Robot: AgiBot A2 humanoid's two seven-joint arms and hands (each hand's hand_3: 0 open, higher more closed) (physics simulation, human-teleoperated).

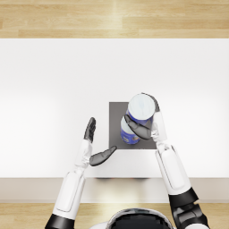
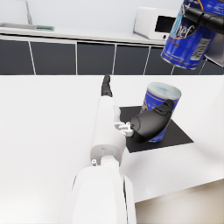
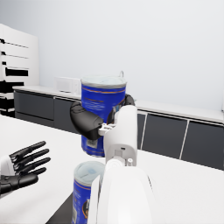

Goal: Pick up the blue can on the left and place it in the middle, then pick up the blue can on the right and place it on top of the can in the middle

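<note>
The right robot hand (image 1: 139,129) grips the second blue can (image 1: 142,108) upright, with the middle can (image 1: 127,135) below and slightly nearer the robot; the left robot hand (image 1: 95,145) is open, empty.

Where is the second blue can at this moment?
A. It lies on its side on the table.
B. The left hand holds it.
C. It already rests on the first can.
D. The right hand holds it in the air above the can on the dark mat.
D: the right hand grips the raised can, clear of the lower can on the dark mat, while the left hand holds nothing.
</note>
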